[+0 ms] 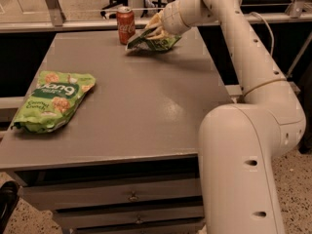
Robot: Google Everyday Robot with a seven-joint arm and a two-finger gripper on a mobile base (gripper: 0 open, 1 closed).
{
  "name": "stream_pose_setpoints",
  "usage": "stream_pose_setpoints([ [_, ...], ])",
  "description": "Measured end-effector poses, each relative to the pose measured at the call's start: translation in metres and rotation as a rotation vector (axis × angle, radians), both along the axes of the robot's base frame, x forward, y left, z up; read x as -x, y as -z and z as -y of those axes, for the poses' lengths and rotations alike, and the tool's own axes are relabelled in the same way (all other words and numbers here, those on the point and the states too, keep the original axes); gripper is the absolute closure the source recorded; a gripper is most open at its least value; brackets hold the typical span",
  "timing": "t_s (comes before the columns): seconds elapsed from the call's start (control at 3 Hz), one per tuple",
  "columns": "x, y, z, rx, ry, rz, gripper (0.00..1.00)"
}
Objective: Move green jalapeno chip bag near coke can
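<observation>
The gripper [155, 29] sits over the far end of the grey table [141, 111], at the tip of the white arm [246, 52] that reaches in from the right of the view. Its 2 fingers are opening at the upper edge of the green jalapeno chip bag [156, 44]. The bag is crumpled directly beneath the gripper, its silvery edge pointing left. Its underside is at the tabletop or just above it; which of the 2 cannot be told. A dark shadow lies on the table right under the bag.

The coke can [126, 25] stands upright just beside the gripper, to its left in the view, close to the table's far edge. The bag's left tip reaches almost to the foot of the can, and whether they touch cannot be told.

Well apart from the gripper, toward the near left of the table, a larger light-green snack bag [52, 100] lies flat near the left edge, its dark-green label facing up. Below the table's front edge, far nearer the camera than the gripper, are drawer fronts with 2 small knobs [132, 196]. The robot's bulky white body [239, 174] fills the near right, beneath the arm's bend.
</observation>
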State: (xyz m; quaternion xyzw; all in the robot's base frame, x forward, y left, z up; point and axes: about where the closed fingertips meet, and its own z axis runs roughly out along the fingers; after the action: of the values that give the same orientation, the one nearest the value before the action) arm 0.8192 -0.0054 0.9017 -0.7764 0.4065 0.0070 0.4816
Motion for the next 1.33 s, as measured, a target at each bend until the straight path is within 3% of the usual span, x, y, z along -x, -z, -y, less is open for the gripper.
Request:
stream_pose_setpoints([
  [0.33, -0.011, -0.001, -0.005, -0.034, 0.05, -0.011, 0.15],
  [0.67, -0.02, -0.009, -0.011, -0.076, 0.104, -0.017, 0.0],
  [1.0, -0.018, -0.025, 0.001, -0.138, 0.182, -0.042, 0.0],
  [1.33, 0.012, -0.048, 0.046, -0.229, 0.316, -0.128, 0.0],
])
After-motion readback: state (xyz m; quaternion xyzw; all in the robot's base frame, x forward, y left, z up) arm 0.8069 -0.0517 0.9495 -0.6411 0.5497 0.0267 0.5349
